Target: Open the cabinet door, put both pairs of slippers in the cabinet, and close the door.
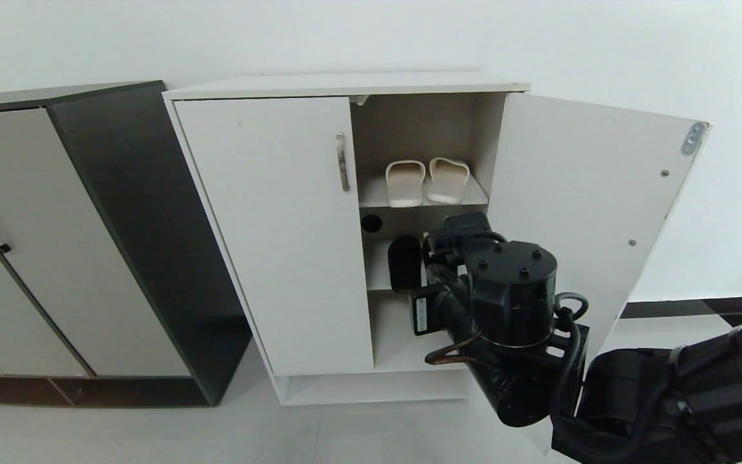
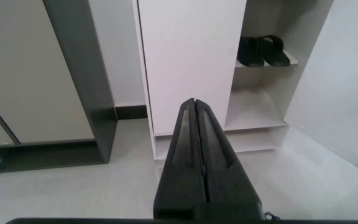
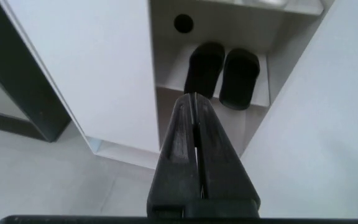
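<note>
Pressed tight together and holding nothing, my right gripper (image 3: 194, 102) hangs before the open side of the white cabinet (image 1: 345, 85), its tip toward the black slippers (image 3: 224, 70). They lie side by side on the middle shelf. My left gripper (image 2: 193, 106) is also closed up and empty, farther from the cabinet and facing its left door (image 1: 274, 232). The white slippers (image 1: 427, 182) sit as a pair on the upper shelf. The right door (image 1: 577, 212) stands wide open; the left door is closed, with a silver handle (image 1: 342, 161) at its inner edge. A dark-sided cabinet (image 1: 120, 212) stands just beside, on my left.
</note>
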Robot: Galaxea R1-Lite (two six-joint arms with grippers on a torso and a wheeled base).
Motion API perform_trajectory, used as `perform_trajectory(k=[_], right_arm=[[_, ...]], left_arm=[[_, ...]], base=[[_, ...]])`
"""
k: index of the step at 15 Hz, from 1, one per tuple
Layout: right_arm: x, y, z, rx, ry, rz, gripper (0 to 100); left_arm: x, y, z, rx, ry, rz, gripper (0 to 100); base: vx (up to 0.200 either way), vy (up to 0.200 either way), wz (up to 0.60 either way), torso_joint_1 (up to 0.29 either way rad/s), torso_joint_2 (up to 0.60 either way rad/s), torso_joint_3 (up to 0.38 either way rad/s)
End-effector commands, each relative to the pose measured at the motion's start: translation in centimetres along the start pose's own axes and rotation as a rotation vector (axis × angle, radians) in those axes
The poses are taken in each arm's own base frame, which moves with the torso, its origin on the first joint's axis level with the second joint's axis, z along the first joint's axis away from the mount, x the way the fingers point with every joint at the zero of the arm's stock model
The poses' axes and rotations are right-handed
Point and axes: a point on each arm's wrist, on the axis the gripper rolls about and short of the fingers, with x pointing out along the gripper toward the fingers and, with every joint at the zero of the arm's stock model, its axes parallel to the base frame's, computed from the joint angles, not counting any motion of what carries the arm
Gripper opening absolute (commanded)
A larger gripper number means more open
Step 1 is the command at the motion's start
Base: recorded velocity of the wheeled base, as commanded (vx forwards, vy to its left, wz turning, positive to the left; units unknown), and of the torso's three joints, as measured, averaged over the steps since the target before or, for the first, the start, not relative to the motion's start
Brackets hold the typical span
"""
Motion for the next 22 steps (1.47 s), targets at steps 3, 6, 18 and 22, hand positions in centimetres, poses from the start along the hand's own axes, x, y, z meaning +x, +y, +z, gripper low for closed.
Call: perform_trajectory(k=[3,6,18,22], right_arm=[[0.04,-0.05,-0.47,-0.009,0.011,0.005,0],[0.03,-0.06,-0.51,-0.010,0.012,0.005,0],[0.38,-0.36,-0.62,-0.013,0.016,-0.008,0],[0.41,-0.40,-0.62,-0.013,0.016,-0.009,0]], left_arm=[[0.00,0.00,0.00,0.000,0.000,0.000,0],[0.00,0.00,0.00,0.000,0.000,0.000,0],[0.00,0.00,0.00,0.002,0.000,-0.001,0],[0.00,0.00,0.00,0.002,0.000,-0.001,0]], base=[[0.000,0.000,0.00,0.000,0.00,0.000],[0.000,0.000,0.00,0.000,0.00,0.000],[0.000,0.000,0.00,0.021,-0.20,-0.188],[0.000,0.000,0.00,0.110,-0.47,-0.351]])
